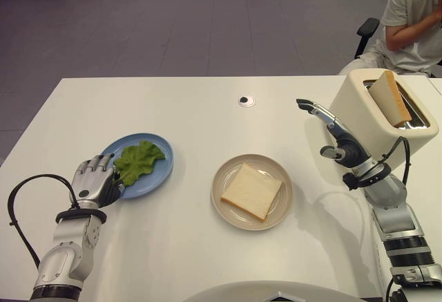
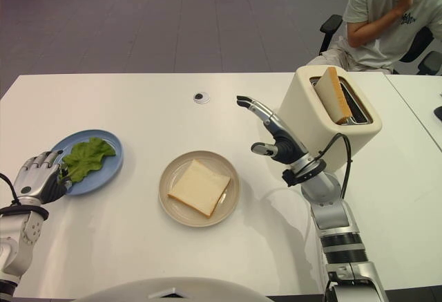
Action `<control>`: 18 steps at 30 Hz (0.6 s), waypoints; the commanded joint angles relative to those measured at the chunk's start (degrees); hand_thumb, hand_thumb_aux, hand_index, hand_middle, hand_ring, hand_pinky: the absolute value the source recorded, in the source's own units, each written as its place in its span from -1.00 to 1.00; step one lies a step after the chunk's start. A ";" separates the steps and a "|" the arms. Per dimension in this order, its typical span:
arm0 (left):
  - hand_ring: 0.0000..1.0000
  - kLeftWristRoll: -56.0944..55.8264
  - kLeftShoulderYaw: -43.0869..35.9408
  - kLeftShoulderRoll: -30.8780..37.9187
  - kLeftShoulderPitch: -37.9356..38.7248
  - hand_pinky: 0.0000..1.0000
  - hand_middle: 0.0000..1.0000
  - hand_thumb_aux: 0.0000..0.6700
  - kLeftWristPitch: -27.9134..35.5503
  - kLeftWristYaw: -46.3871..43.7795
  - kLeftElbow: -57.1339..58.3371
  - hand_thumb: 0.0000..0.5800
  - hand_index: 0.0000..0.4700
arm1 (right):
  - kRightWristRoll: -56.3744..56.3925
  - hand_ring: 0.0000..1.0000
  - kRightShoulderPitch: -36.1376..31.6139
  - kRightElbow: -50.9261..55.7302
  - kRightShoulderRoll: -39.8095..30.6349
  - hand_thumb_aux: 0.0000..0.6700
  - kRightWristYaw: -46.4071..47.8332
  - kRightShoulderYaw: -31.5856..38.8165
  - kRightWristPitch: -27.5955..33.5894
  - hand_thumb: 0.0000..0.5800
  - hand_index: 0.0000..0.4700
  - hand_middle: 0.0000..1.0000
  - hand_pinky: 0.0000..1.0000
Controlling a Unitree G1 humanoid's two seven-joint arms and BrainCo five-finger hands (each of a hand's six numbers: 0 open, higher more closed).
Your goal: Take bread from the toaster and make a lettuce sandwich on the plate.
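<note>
Left of the bread plate (image 1: 222,209), the left hand (image 1: 95,182) pinches the lettuce (image 1: 139,159) edge while the right hand (image 1: 340,140) hangs spread to its right; lift slowly and centre it on the 1 slice (image 1: 253,190).

On the white surface (image 2: 138,247) a tan plate (image 2: 233,195) holds one bread slice (image 2: 199,187). To its left a blue plate (image 2: 110,171) carries lettuce (image 2: 85,157), with the left hand (image 2: 38,177) at its near rim. The right hand (image 2: 273,136), fingers stretched out, hangs just left of the toaster (image 2: 311,126), where a second slice (image 2: 333,96) stands in a slot
</note>
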 commanded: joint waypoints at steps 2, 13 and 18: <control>-1.00 -0.37 -1.59 0.59 -0.18 -1.00 -1.00 1.00 0.59 0.50 0.68 1.00 1.00 | 0.33 -1.00 0.04 -0.53 0.08 -1.00 0.93 -0.92 0.06 -1.00 -1.00 -1.00 -1.00; -1.00 -1.39 1.98 0.67 0.53 -1.00 -1.00 1.00 0.38 8.39 -5.74 1.00 1.00 | -0.24 -1.00 -0.72 0.30 0.69 -1.00 1.20 -1.02 -0.31 -1.00 -1.00 -1.00 -1.00; -1.00 -1.98 4.23 0.06 0.64 -1.00 -1.00 1.00 0.83 10.60 -9.12 1.00 1.00 | -0.60 -1.00 -1.02 0.84 1.02 -1.00 1.04 -0.94 -0.53 -1.00 -1.00 -1.00 -1.00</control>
